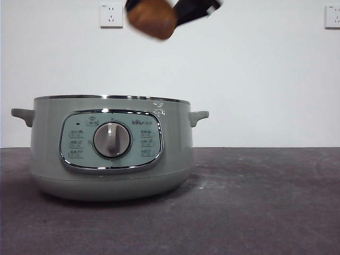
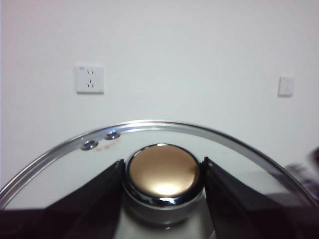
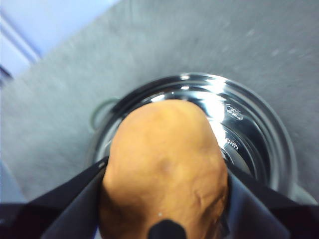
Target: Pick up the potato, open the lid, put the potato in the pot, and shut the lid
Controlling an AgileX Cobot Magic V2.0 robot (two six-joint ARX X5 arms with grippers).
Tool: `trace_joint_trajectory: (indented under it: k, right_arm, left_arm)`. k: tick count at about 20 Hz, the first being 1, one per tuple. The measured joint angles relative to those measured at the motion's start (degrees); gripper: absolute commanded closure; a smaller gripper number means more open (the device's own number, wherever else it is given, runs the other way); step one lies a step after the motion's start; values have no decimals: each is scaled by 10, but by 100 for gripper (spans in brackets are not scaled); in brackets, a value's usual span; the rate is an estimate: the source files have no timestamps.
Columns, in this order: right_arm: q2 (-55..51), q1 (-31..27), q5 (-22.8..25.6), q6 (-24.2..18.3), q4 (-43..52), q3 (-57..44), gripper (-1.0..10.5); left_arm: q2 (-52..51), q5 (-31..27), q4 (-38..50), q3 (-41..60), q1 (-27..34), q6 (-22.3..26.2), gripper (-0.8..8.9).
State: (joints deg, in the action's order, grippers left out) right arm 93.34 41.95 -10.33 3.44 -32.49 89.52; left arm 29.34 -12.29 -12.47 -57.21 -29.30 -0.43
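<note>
The pale sage-green pot stands open on the dark table, with no lid on it. My right gripper is shut on the orange-brown potato and holds it high above the pot's rim. In the right wrist view the potato hangs over the pot's shiny open inside. My left gripper is shut on the knob of the glass lid and holds the lid up, facing the white wall. The lid is out of the front view.
The dark grey table stretches to the right of the pot. A white wall with sockets stands behind.
</note>
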Motion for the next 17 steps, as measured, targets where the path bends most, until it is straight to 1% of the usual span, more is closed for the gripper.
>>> trace_joint_trajectory:
  k: [4, 8, 12, 15, 17]
  right_arm:
    - [143, 13, 30, -55, -13, 101, 959]
    - [239, 23, 33, -82, -19, 139, 959]
    - [278, 26, 45, -91, -29, 139, 958]
    - [283, 26, 45, -91, -35, 139, 958]
    - [287, 26, 45, -99, -54, 140, 958]
  left_arm:
    - [-20, 0, -6, 0, 0, 0, 822]
    - [-14, 0, -47, 1, 0, 0, 822]
    - [-14, 0, -64, 2, 0, 0, 822]
    - [-14, 0, -64, 2, 0, 0, 822]
    - [-13, 0, -64, 2, 0, 0, 822]
